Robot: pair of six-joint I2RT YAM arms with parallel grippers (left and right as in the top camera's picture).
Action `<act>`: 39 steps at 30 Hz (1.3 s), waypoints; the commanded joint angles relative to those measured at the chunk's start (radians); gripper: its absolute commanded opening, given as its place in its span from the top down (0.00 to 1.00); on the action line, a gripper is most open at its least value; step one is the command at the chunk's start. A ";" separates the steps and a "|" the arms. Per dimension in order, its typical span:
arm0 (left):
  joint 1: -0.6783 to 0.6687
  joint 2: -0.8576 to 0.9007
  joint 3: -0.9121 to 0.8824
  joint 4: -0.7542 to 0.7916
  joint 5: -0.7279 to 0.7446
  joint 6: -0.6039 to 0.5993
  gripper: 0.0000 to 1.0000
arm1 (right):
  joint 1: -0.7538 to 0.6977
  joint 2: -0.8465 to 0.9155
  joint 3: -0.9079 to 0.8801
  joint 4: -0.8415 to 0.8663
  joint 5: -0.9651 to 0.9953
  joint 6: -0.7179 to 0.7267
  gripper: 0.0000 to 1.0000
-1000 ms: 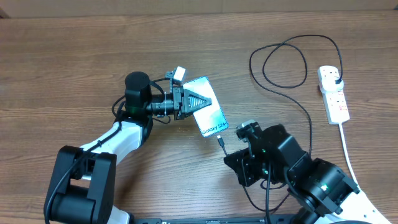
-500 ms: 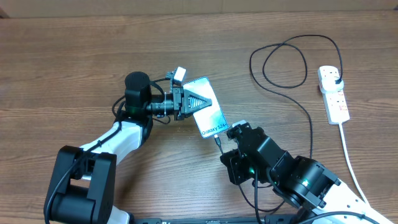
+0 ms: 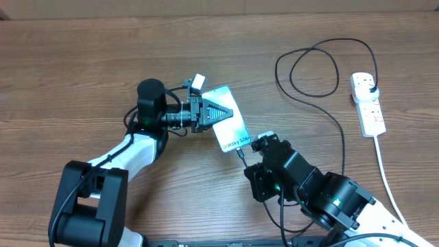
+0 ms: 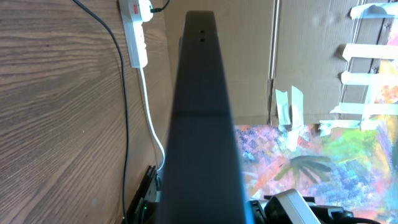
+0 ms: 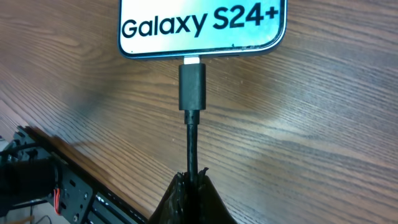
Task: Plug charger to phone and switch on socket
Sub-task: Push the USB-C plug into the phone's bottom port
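The phone is held up above mid-table, its light screen reading "Galaxy S24+". My left gripper is shut on the phone's far end; the phone's dark edge fills the left wrist view. My right gripper is shut on the black charger cable just behind its connector. The connector's metal tip touches the phone's bottom port. The cable loops back to a black plug in the white socket strip at the right, which also shows in the left wrist view.
The strip's thick white cord runs down the right side toward the table's front edge. The right arm's body sits at the front right, over part of the black cable. A cardboard wall stands behind the table.
My right gripper has carried the connector up and left to the phone's bottom edge, from a small gap a second ago. The left gripper and phone have stayed put.
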 commanded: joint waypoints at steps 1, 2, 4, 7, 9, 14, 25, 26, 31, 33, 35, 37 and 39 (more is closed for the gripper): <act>-0.003 -0.001 0.024 0.008 0.068 -0.010 0.96 | 0.004 -0.006 0.000 0.048 0.051 -0.003 0.96; -0.003 -0.001 0.024 0.008 0.071 -0.010 0.96 | 0.004 -0.006 0.000 0.057 0.051 -0.004 0.96; -0.003 -0.001 0.024 0.008 0.078 -0.010 0.95 | 0.004 -0.006 0.000 0.079 0.051 -0.004 0.96; -0.003 -0.001 0.024 0.008 0.095 -0.009 0.96 | 0.004 -0.005 0.000 0.113 0.051 -0.005 0.96; -0.003 -0.001 0.024 0.008 0.102 -0.005 0.96 | 0.004 -0.005 0.000 0.125 0.051 -0.031 0.96; -0.003 -0.001 0.024 0.008 0.103 -0.002 0.96 | 0.004 -0.003 0.000 0.124 0.055 -0.038 0.94; -0.003 -0.001 0.024 0.008 0.101 -0.002 0.96 | 0.004 0.033 0.000 0.100 0.024 -0.037 0.71; -0.003 -0.001 0.024 0.008 0.101 -0.002 0.96 | 0.004 0.040 0.000 0.100 0.007 -0.037 0.71; -0.003 -0.001 0.024 0.008 0.101 -0.001 0.96 | 0.004 0.063 0.000 0.096 -0.058 -0.037 0.71; -0.003 -0.001 0.024 0.008 0.101 0.002 0.96 | 0.004 0.063 0.000 0.092 -0.058 -0.037 0.71; -0.003 -0.001 0.024 0.008 0.101 0.002 0.96 | 0.004 0.063 0.000 0.092 -0.049 -0.037 0.71; -0.003 -0.001 0.024 0.008 0.101 0.003 0.96 | 0.004 0.063 0.000 0.095 -0.034 -0.037 0.72; -0.003 -0.001 0.024 0.008 0.101 0.016 0.96 | 0.004 0.063 0.000 0.098 -0.015 -0.037 0.75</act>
